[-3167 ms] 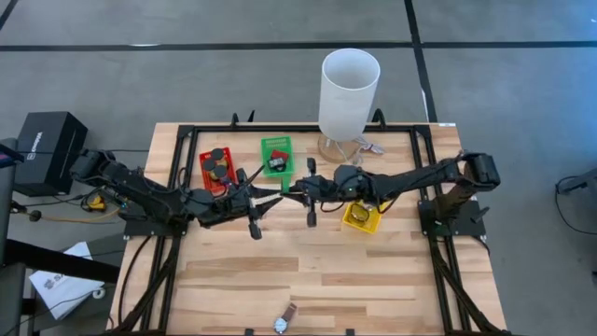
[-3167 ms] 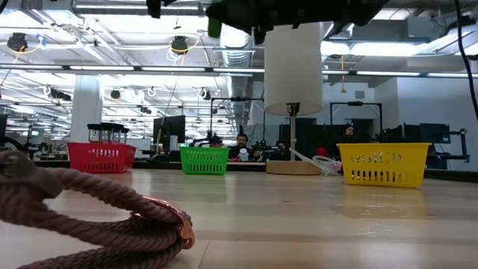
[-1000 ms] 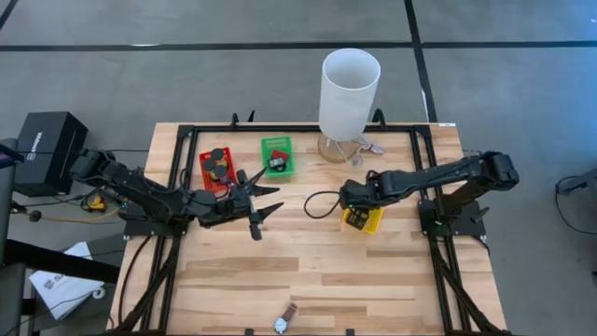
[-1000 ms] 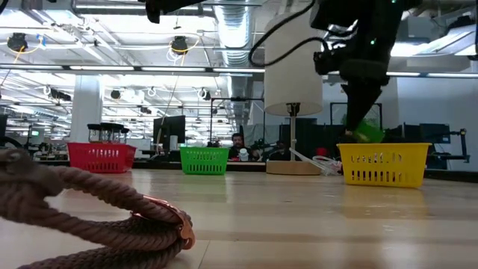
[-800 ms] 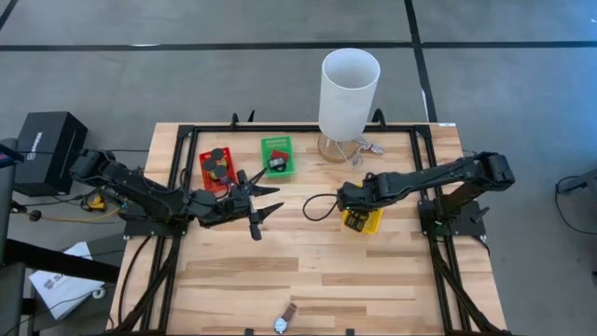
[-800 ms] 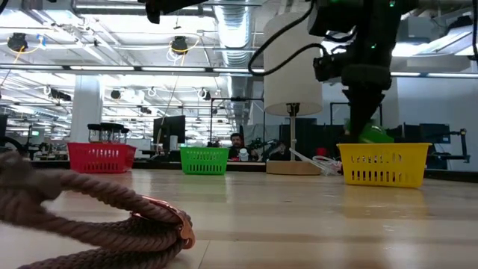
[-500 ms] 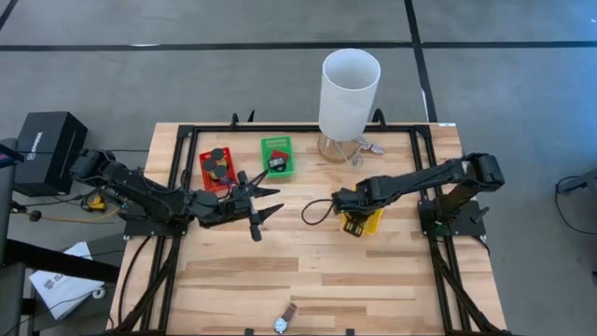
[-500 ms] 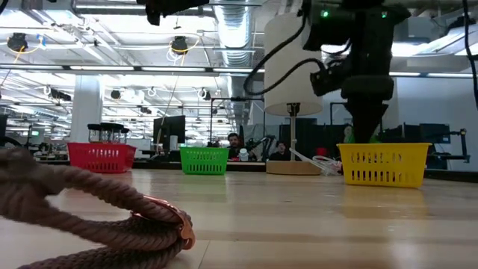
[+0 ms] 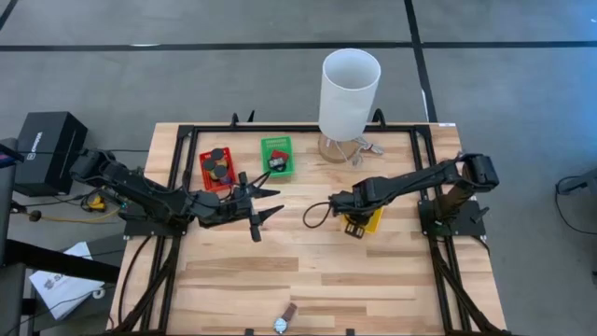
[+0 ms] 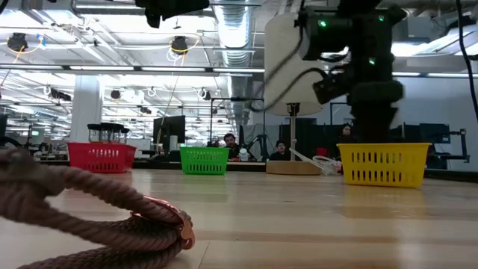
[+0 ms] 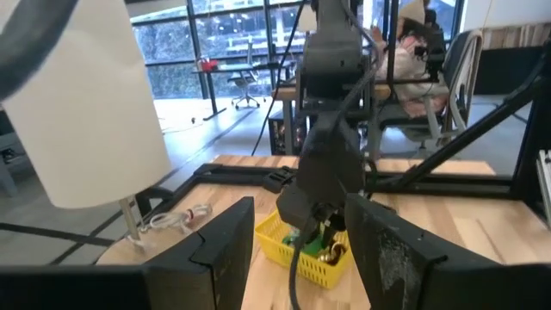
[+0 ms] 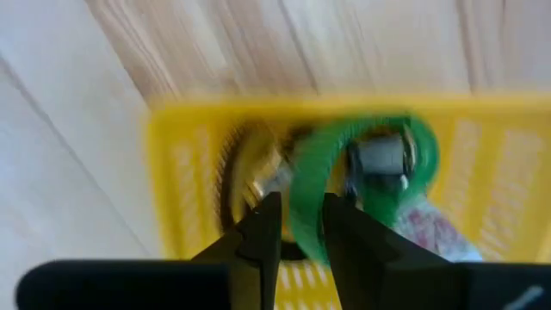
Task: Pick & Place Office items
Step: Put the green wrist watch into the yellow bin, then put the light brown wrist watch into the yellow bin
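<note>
My right gripper (image 9: 354,222) points down into the yellow bin (image 9: 371,220), opening to let go of the green tape roll (image 12: 366,176). Gold rings (image 12: 250,172) lie in the bin beside the roll. In the low view the bin wall (image 10: 385,164) hides the roll. My left gripper (image 9: 272,203) hovers open above the table centre, near the red bin (image 9: 216,170) of black cylinders. The green bin (image 9: 276,156) holds a black block and a red block. The wristwatch (image 9: 283,322) lies flat at the near edge, and its braided band (image 10: 89,213) fills the low view's foreground. My right gripper is letting go of the green tape roll's wall (image 12: 301,202), one finger (image 12: 344,228) inside the ring's hole and the other (image 12: 263,228) outside. The fingers come from above, pointing down. The roll sits low inside the yellow bin; whether it rests on the bottom I cannot tell.
A tall white cylinder (image 9: 350,91) stands on a round wooden base at the far edge, behind the yellow bin, with a white cable beside it. A black frame (image 9: 187,131) runs along the table's far edge and down both sides. Bare wood lies between the bins and the near edge.
My right gripper has come down into the yellow bin, shifting slightly toward the table's left. It has carried the green tape roll from above the rim to below it, where the low view no longer shows it.
</note>
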Controlling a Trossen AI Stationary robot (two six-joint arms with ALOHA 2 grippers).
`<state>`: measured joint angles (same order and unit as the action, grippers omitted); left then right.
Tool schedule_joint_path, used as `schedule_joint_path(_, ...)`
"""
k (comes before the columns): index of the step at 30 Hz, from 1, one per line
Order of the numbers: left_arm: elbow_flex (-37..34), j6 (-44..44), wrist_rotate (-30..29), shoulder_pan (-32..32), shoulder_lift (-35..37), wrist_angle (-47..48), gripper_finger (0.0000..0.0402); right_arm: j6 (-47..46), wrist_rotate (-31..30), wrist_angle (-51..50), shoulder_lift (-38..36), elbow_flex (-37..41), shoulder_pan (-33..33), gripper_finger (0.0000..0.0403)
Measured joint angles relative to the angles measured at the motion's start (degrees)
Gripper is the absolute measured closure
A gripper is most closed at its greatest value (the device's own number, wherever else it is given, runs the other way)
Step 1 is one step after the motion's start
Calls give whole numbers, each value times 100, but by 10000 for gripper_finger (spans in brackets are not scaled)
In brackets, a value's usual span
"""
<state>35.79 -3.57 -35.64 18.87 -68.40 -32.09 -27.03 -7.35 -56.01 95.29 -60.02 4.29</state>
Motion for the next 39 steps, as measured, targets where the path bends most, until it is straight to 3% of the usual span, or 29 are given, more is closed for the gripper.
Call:
schedule_joint_path(14, -2, 0, -4, 16, 0, 20, 225, 0, 0, -507, -63, -910, 85, 321)
schedule_joint_path(23, -2, 0, -2, 269, 0, 20, 225, 102, -5, -633, -63, -1295, 542, 321)
schedule_joint_path(34, -2, 260, 6, 754, 0, 21, 225, 381, -1, 650, -63, -1302, 1370, 321)
schedule_joint_path(39, -2, 672, 568, 1020, 0, 36, 225, 1028, 1, 1651, -31, -1300, 1681, 321)
